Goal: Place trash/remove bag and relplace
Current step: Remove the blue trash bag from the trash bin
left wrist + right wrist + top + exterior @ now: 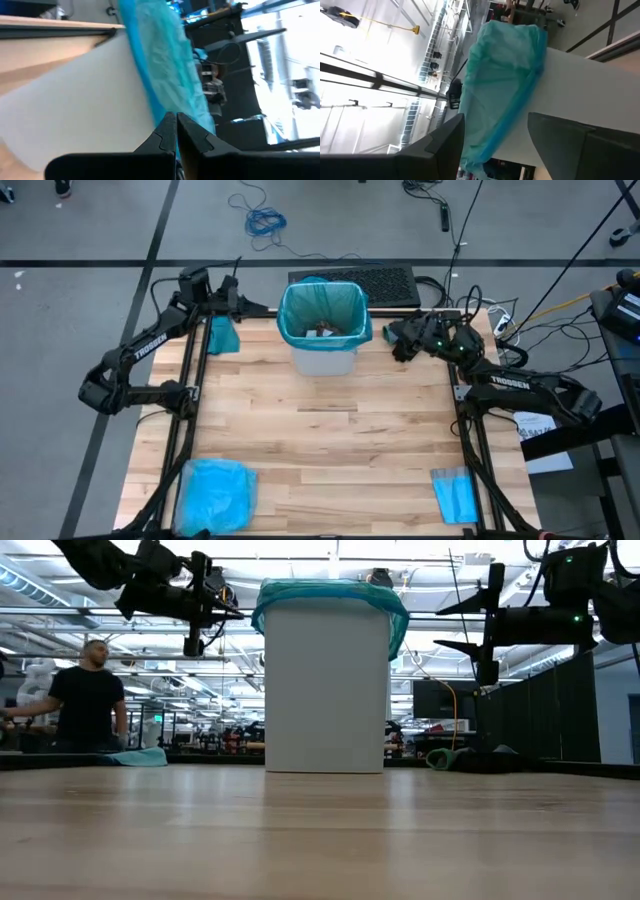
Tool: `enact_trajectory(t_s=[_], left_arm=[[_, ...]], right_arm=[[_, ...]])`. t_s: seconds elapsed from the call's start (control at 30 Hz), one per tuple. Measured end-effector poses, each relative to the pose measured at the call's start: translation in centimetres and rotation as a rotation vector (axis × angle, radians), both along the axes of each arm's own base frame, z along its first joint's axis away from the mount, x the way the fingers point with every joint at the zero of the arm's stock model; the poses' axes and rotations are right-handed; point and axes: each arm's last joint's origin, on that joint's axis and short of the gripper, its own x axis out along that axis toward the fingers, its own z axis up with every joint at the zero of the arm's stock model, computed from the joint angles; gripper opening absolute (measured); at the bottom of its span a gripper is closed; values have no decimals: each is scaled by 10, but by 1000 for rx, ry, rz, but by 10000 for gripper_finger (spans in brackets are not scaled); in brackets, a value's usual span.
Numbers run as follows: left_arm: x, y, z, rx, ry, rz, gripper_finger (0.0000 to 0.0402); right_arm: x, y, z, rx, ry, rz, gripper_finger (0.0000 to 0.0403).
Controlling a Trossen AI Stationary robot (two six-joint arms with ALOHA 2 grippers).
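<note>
Your left gripper (238, 305) hangs with jaws together, empty, just beside the bin (322, 355) at rim height; the bag (300, 320) lining the bin lies straight ahead of them. Your right gripper (400, 340) faces the bin's opposite side, jaws apart, the bag's folded-over edge between and beyond them, untouched. Trash (325, 330) sits inside the bag. The bin stands on the desk (330, 440).

You are in an open robotics lab: beyond the left gripper (197, 640) stand equipment benches (215, 740), a person (87, 695); cables (262, 220) cross the concrete floor (90, 220).
</note>
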Motion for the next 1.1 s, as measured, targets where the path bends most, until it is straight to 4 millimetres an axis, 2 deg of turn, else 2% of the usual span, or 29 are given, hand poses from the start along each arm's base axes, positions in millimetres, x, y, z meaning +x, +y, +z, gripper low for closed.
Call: enact_trajectory(t_s=[0.57, 0.67, 0.77, 0.83, 1.0, 1.1], left_arm=[[4, -1, 4, 14, -29, 1, 11], [4, -1, 4, 12, -30, 1, 11], [5, -1, 5, 4, -37, 3, 11], [5, -1, 8, 23, -52, 2, 11], [9, -3, 12, 70, -77, -1, 11], [13, -6, 14, 90, -86, -17, 11]], right_arm=[[6, 7, 0, 20, -12, -5, 210], [6, 7, 6, -19, -47, -11, 210], [9, 1, 32, -129, -94, -37, 210], [14, -5, 52, -182, -55, -56, 210], [29, -24, 96, -273, 280, -92, 210], [33, -43, 120, -328, 407, -140, 210]])
